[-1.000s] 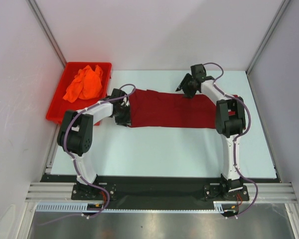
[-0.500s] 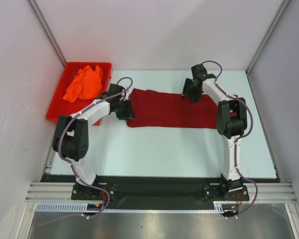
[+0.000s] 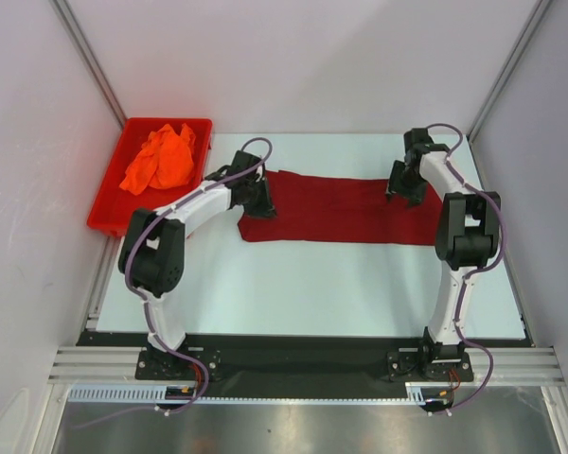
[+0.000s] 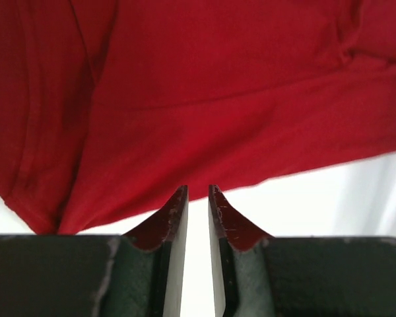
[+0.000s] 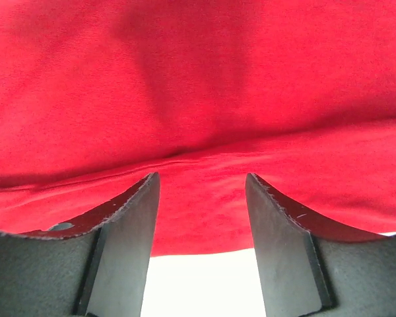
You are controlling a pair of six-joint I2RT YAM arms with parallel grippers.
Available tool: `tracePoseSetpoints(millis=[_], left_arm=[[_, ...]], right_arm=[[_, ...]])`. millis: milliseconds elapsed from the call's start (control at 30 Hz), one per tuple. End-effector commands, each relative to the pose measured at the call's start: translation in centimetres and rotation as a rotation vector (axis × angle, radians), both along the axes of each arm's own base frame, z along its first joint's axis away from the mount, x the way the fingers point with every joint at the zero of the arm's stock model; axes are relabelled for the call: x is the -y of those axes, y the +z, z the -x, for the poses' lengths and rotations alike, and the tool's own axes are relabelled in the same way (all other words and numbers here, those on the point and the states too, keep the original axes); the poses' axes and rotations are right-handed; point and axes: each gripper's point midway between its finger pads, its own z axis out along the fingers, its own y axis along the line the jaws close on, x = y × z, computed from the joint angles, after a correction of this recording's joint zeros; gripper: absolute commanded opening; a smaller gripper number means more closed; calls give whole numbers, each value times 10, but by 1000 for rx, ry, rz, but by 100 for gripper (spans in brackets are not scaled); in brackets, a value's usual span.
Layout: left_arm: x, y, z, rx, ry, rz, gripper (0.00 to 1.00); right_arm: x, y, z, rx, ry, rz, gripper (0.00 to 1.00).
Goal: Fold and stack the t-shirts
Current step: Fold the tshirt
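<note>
The maroon t-shirt lies on the white table as a long folded strip running left to right. My left gripper hangs over its left end. In the left wrist view the gripper stands only a thin slit apart with bare table showing through, just off the shirt's edge. My right gripper is over the strip's right part. In the right wrist view it is open and empty just above the cloth. The orange t-shirt lies crumpled in the bin.
The rigid red plastic bin stands at the table's far left, holding the orange shirt. White table stretches in front of the maroon strip. Grey walls and frame posts close in the back and sides.
My right gripper has moved right along the shirt's far edge. My left gripper has moved up and right, still over the strip's left end. The cloth's left end shifted slightly.
</note>
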Motion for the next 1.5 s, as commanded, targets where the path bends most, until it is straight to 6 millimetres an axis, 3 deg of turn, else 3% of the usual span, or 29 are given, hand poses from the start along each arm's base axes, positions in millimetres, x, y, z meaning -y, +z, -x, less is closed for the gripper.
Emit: tracePoseSetpoints(millis=[0, 200, 267, 367, 667, 833, 1200, 1300, 1467], left_arm=[[0, 7, -21, 24, 105, -67, 24], [-4, -4, -21, -37, 187, -185, 24], [-6, -8, -19, -45, 214, -226, 25], [-3, -10, -15, -48, 242, -243, 34], [-2, -37, -14, -116, 262, -272, 35], [-13, -45, -23, -117, 243, -287, 36], [-46, -65, -31, -149, 169, -315, 38], [-56, -63, -35, -123, 132, -350, 39], [-67, -54, -47, -56, 88, -410, 42]], right_arm=[[12, 20, 9, 5, 38, 91, 61], [26, 25, 4, 3, 52, 175, 70], [23, 19, 0, -1, 76, 177, 71], [19, 13, -6, -1, 96, 172, 73], [24, -8, -16, -20, 112, 178, 77], [30, -23, -7, -60, 88, 195, 77], [50, -7, 5, -26, 42, 208, 78], [45, 6, 11, -14, 26, 206, 79], [25, 10, 43, -31, 35, 205, 78]])
